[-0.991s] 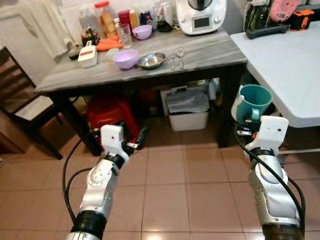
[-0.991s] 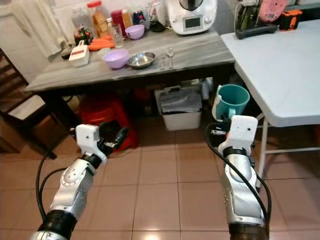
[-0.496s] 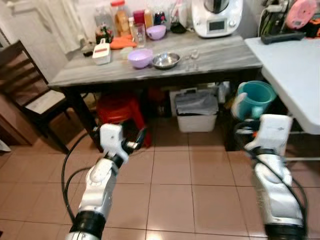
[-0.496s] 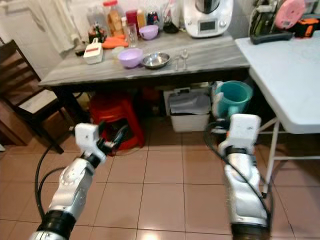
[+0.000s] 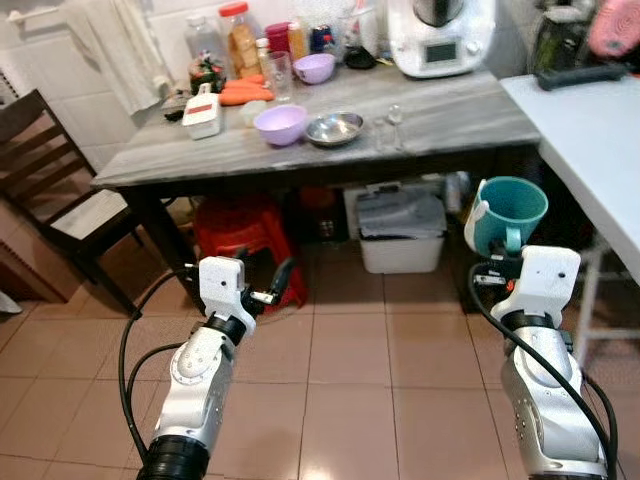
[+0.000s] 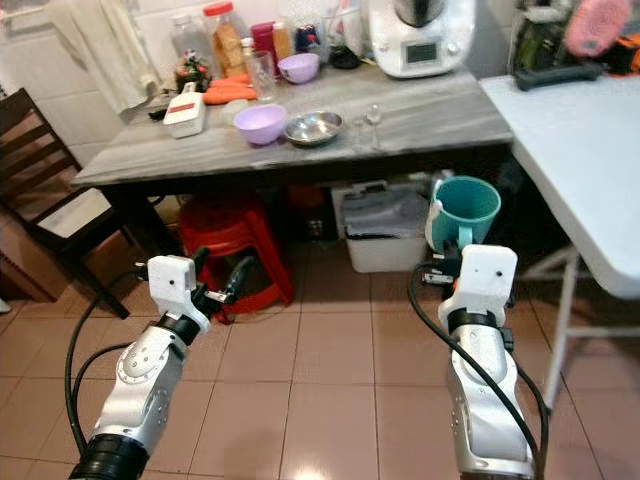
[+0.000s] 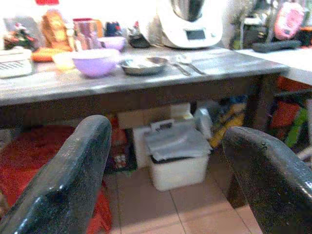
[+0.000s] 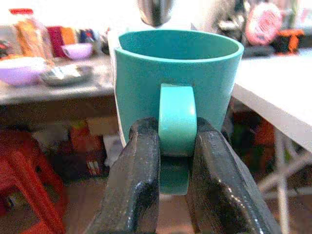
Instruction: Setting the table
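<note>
The right gripper [image 8: 176,161] has its two black fingers pinched on the handle of a teal mug [image 8: 178,78], one finger on each side of the handle loop. The mug sits upright, its open mouth facing up and its body on the far side of the fingers, away from the wrist. In the head camera views the mug [image 5: 510,212] hangs in the air in front of the right arm, higher than the top of the white table [image 5: 600,130], just beside that table's near-left edge and not touching it.

The left gripper [image 7: 165,161] has its fingers spread wide apart with nothing between them. It is held low on the far side of the mug from the white table, in front of a red stool [image 5: 240,235].

Taking the white table as the landmark: the mug-holding right arm is the nearer arm by far, and the table top lies to the right of the mug. Judging from this, setting the mug down calls for a move forward over the grey table, then a lowering to the surface.

To the left of the white table stands a grey wooden table [image 5: 200,150] carrying a purple bowl [image 5: 281,124], a steel bowl [image 5: 334,127] and a white kitchen appliance [image 5: 440,35].
</note>
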Controlling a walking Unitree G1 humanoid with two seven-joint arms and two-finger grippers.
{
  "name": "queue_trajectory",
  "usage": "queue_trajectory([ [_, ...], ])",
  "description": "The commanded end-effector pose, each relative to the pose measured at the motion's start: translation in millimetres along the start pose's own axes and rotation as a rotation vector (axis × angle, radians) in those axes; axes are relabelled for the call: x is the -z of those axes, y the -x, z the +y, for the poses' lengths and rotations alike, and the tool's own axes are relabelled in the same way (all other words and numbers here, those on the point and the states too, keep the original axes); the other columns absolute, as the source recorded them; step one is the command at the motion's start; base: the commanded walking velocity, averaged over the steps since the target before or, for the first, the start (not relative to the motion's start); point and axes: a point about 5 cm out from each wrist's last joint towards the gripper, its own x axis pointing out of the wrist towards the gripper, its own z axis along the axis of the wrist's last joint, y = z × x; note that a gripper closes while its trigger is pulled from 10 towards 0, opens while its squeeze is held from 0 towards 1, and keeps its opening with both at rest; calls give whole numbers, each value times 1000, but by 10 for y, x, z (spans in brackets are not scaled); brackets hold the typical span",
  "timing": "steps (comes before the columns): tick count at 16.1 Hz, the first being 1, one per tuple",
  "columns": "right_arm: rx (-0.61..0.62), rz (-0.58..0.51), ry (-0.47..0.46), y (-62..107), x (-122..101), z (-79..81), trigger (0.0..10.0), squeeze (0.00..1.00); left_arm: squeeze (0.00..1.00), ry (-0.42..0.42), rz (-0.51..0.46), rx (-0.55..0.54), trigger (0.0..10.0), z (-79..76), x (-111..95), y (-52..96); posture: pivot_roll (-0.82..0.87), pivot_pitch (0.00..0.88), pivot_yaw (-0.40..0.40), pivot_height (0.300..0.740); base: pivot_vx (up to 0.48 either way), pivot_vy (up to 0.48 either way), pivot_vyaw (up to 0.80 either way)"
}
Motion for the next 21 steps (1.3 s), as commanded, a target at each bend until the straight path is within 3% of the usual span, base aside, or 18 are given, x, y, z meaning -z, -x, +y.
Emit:
queue_trajectory([
  [1, -47, -26, -14, 11, -68, 131, 10000, 0, 0, -19, 4, -30, 10000, 98, -28, 44, -108, 0, 148, 740, 405, 0, 0],
  [7, -67, -15, -8, 55, -51, 184, 10000, 0, 0, -12, 34, 2, 10000, 11, 34, 211, -109, 0, 142, 740, 410, 0, 0],
  [21, -68, -31, -1, 12, -83, 194, 10000, 0, 0, -1, 31, 2, 10000, -14, -31, 175, -113, 0, 140, 740, 421, 0, 71],
])
